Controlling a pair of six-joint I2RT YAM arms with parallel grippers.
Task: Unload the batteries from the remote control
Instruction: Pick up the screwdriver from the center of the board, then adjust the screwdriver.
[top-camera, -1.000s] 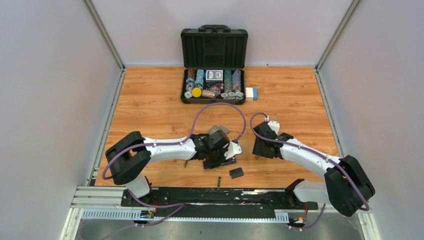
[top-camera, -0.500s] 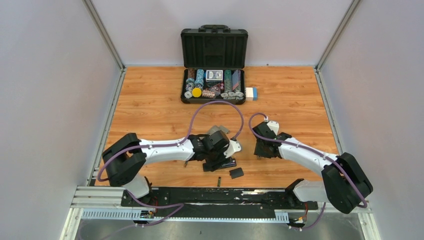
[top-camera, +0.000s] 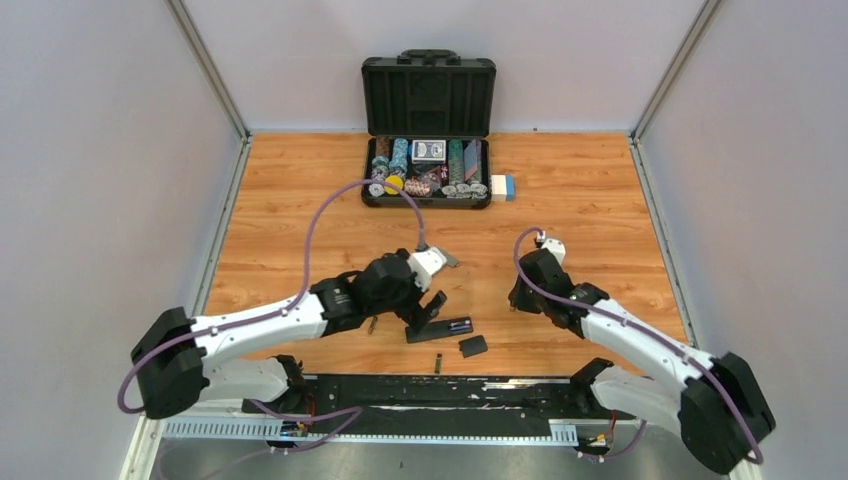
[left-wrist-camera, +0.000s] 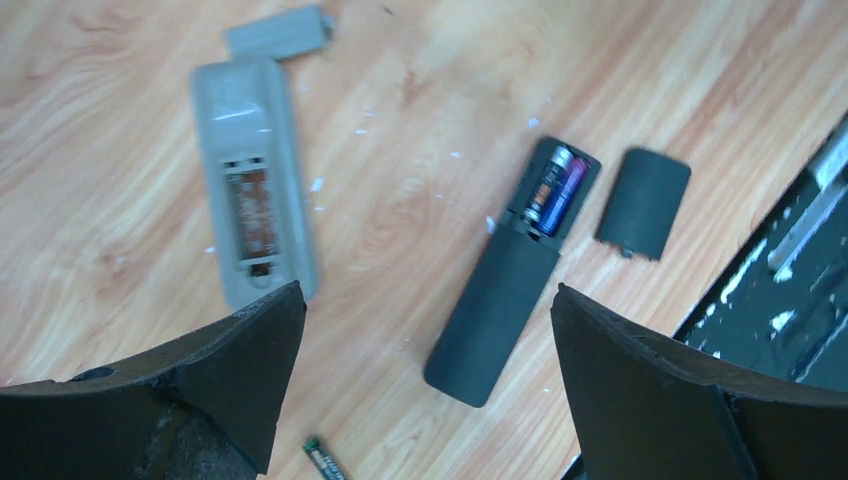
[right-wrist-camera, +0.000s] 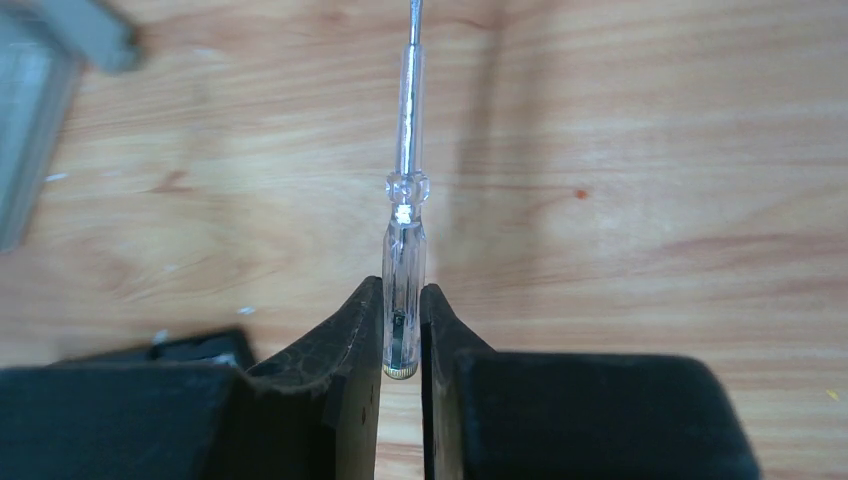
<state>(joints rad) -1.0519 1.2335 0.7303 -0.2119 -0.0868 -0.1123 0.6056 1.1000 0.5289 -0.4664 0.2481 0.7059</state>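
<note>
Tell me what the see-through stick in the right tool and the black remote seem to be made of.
The stick, pinched in the right tool, looks like clear glossy plastic: it is see-through with a bright glint, and its thin silvery shaft looks like bare metal. The black remote looks like matte plastic, dull and smooth with no glare.

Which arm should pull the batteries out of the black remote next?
Left, probably. The left gripper hangs open over the black remote, with the batteries exposed. The right gripper is shut on a screwdriver, off to the side.
</note>
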